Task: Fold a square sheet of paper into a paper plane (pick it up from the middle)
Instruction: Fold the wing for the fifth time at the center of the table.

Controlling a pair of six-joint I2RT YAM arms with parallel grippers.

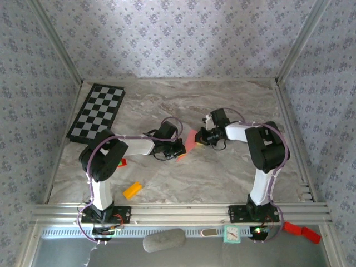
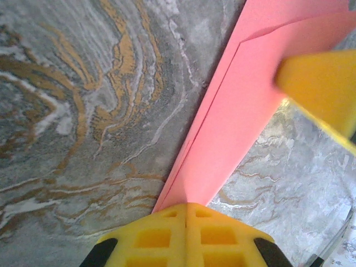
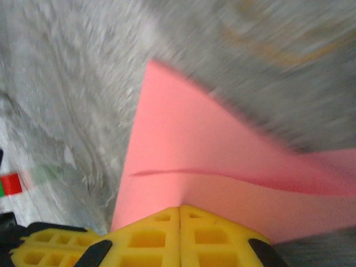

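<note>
Top-down, most of the pink paper was visible mid-frame where both arms met over the marbled bench. The right wrist shot was pretty blurry. Left pincer was clamped tight on one narrow folded end, and the right pincer was pinched closed on another edge. The paper looked smooth, with creased, layered flaps.

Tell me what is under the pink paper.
The left end effector and right end effector both pinch the folded pink paper. Marble tabletop shows either side of it; the patch directly beneath is covered.
</note>
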